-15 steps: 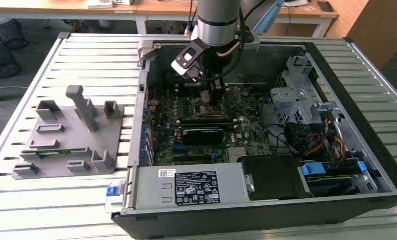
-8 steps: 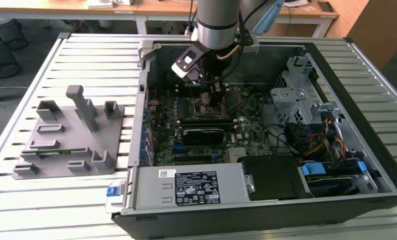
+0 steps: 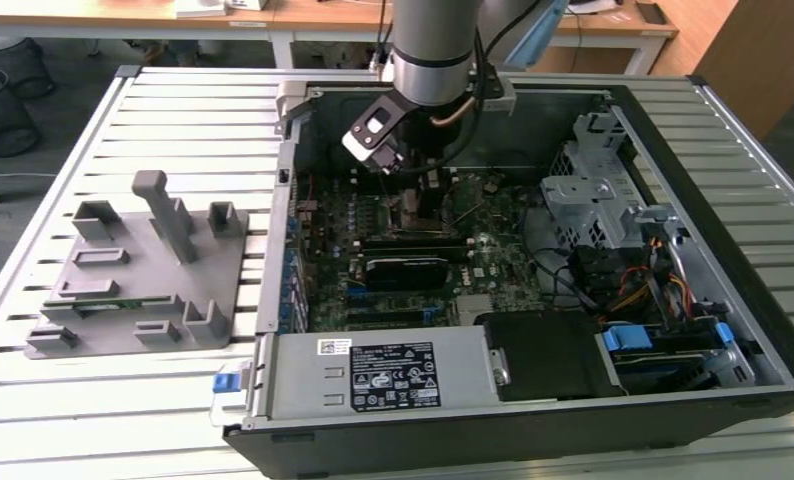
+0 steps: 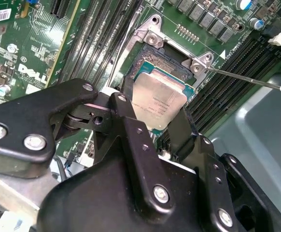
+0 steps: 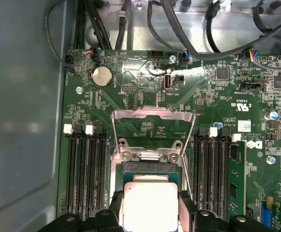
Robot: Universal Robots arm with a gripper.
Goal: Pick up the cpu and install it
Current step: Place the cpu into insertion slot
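The cpu (image 4: 162, 99), a flat square chip with a silver-grey top and greenish edge, sits between my gripper's (image 4: 156, 116) two black fingers (image 4: 128, 113). They press on its opposite sides. It hangs just over, or rests in, the black-framed socket (image 4: 152, 60) on the motherboard; I cannot tell whether it touches. In the first wrist view the cpu (image 5: 147, 205) lies below the socket's raised metal load plate (image 5: 152, 121). In the exterior view my gripper (image 3: 417, 195) reaches down inside the open computer case (image 3: 717, 110).
A thin socket lever (image 4: 246, 79) sticks out beside the socket. Memory slots (image 5: 85, 174) flank it on both sides. A grey fixture block (image 3: 144, 280) stands on the slatted table at the exterior view's left. The power supply (image 3: 384, 370) and drive cage (image 3: 597, 200) crowd the case.
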